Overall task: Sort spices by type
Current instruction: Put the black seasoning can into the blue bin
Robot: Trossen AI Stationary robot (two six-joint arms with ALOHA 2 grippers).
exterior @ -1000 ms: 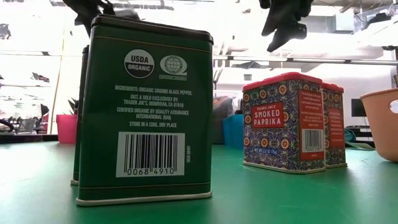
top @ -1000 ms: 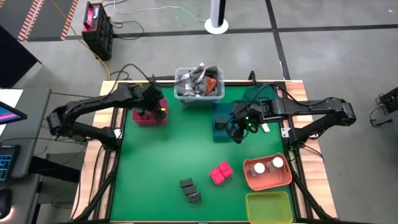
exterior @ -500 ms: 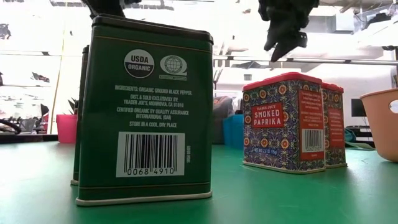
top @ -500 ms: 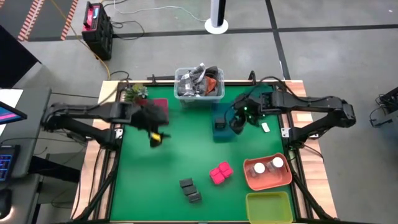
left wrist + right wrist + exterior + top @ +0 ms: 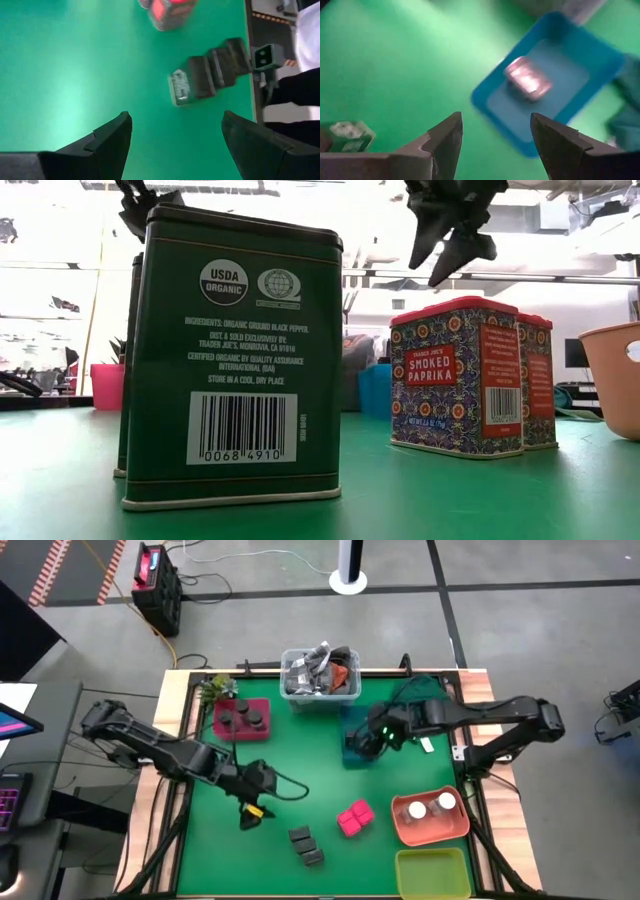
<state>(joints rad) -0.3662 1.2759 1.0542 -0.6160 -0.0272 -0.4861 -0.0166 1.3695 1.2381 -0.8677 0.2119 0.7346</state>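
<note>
Three dark grey boxes [image 5: 305,845] stand side by side on the green mat near its front edge, with the bright pink blocks [image 5: 352,818] to their right. In the low view they read as pepper tins [image 5: 235,360] and paprika tins [image 5: 455,375]. My left gripper [image 5: 250,810] hangs open above the mat, left of the boxes [image 5: 210,75], and holds nothing. My right gripper [image 5: 360,743] hovers open over the blue tray [image 5: 555,95], where a small box [image 5: 529,79] lies. Three dark round jars [image 5: 243,718] stand in the pink tray, and two white-capped jars [image 5: 430,807] in the orange tray.
A clear bin of clutter [image 5: 320,680] stands at the far edge between the pink tray [image 5: 222,726] and the blue tray. The orange tray [image 5: 440,830] and a yellow tray [image 5: 432,872] sit at the near right. Open mat lies at the middle and near left.
My left gripper has swung away from the pink tray toward the table's near edge and middle, turning as it went, and now hangs left of the dark boxes. My right gripper has stayed over the blue tray and rolled a little.
</note>
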